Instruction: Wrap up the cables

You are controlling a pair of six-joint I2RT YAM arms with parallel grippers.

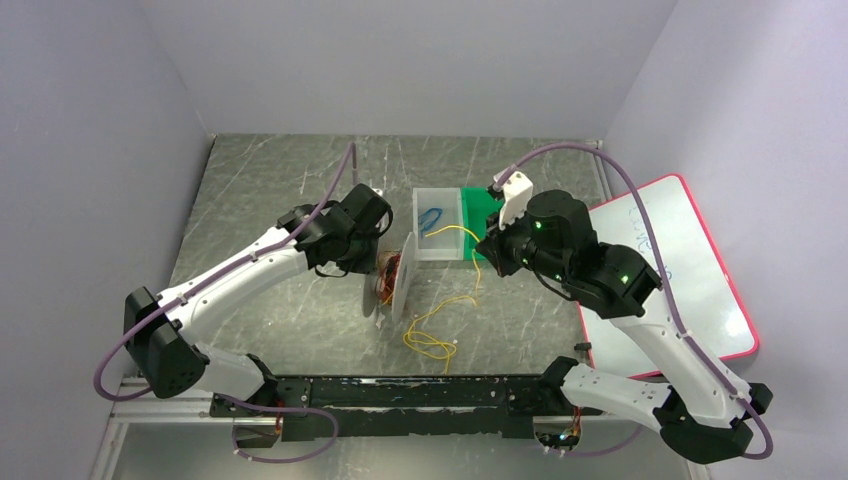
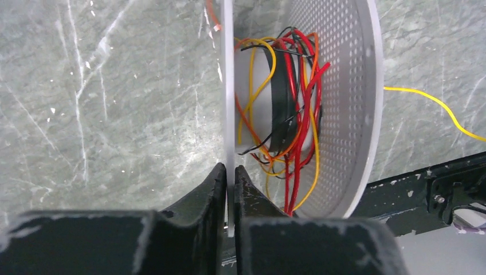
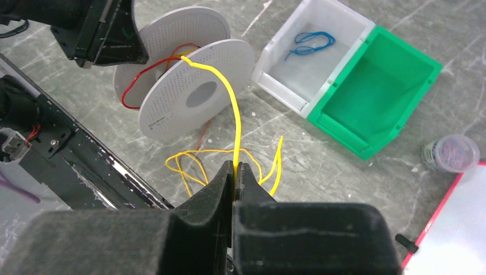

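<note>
Held: left pincer (image 2: pixel 230 172) clamped on spool (image 2: pixel 227 86) rim; right pincer (image 3: pixel 235 167) nipping yellow cable (image 3: pixel 232 114). Advice: hold it taut ahead, between the flanges.

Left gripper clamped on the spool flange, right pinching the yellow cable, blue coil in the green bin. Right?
One error: the blue coil lies in the white bin, not the green bin beside it; the right wrist view shows it. The rest stands: left gripper on the spool flange, right gripper on the yellow cable.
</note>
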